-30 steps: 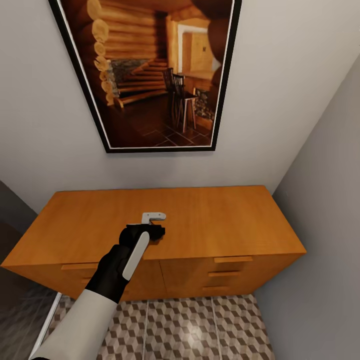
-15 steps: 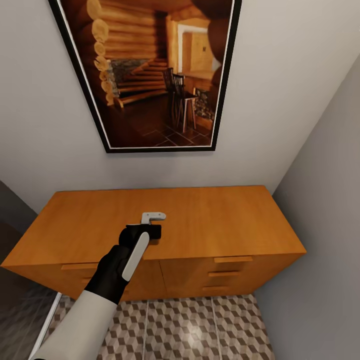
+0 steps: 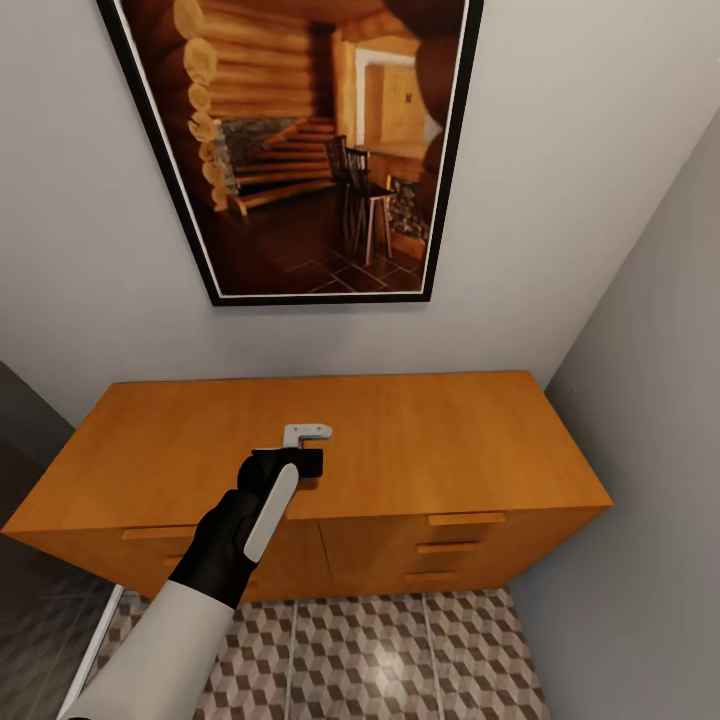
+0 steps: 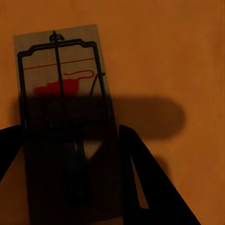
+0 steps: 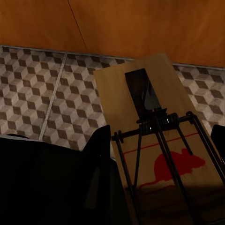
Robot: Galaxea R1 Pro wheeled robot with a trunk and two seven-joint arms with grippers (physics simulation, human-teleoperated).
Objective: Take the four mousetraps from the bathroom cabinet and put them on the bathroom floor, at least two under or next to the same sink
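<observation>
Left pincer (image 3: pixel 300 462) is positioned low over the cabinet (image 3: pixel 450 440) top, its dark fingers (image 4: pixel 140 178) straddling a mousetrap (image 4: pixel 63 93) lying flat there, apparently set for a grasp; actual clamping cannot be confirmed. Right pincer (image 5: pixel 159 140) carries a second mousetrap (image 5: pixel 150 122) between its jaws above the bathroom floor (image 5: pixel 47 93), presumably pending placement.

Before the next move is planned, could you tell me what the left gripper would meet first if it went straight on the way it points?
Probably the mousetrap between the left gripper's fingers, lying flat on the cabinet top; depth is unclear.
</observation>
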